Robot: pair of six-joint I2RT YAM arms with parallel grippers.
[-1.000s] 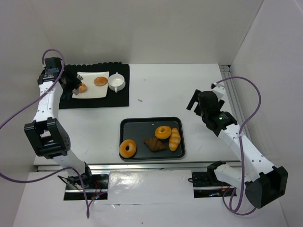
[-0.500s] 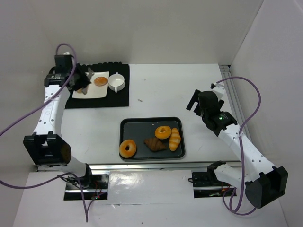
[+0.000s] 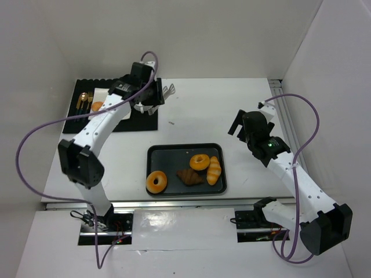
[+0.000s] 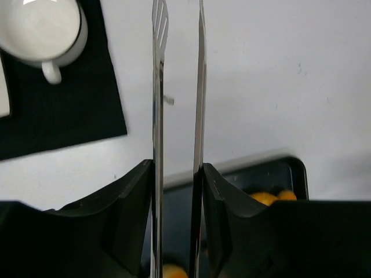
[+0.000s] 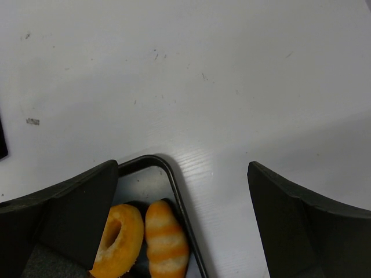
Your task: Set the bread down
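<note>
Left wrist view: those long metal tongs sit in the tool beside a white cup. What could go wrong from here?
1. The tongs stick far out of the left tool; they might twist or slip.
2. Their tips lie near the white cup; a sideways swing could clip it.
3. In the top view the arm hangs over the black mat near a bun, which it might nudge.

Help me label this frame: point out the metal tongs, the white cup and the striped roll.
metal tongs (image 4: 157,127), left wrist view, on the left blade.
white cup (image 4: 40,23), left wrist view, on its inside.
striped roll (image 5: 167,240), right wrist view, middle of its top.
</note>
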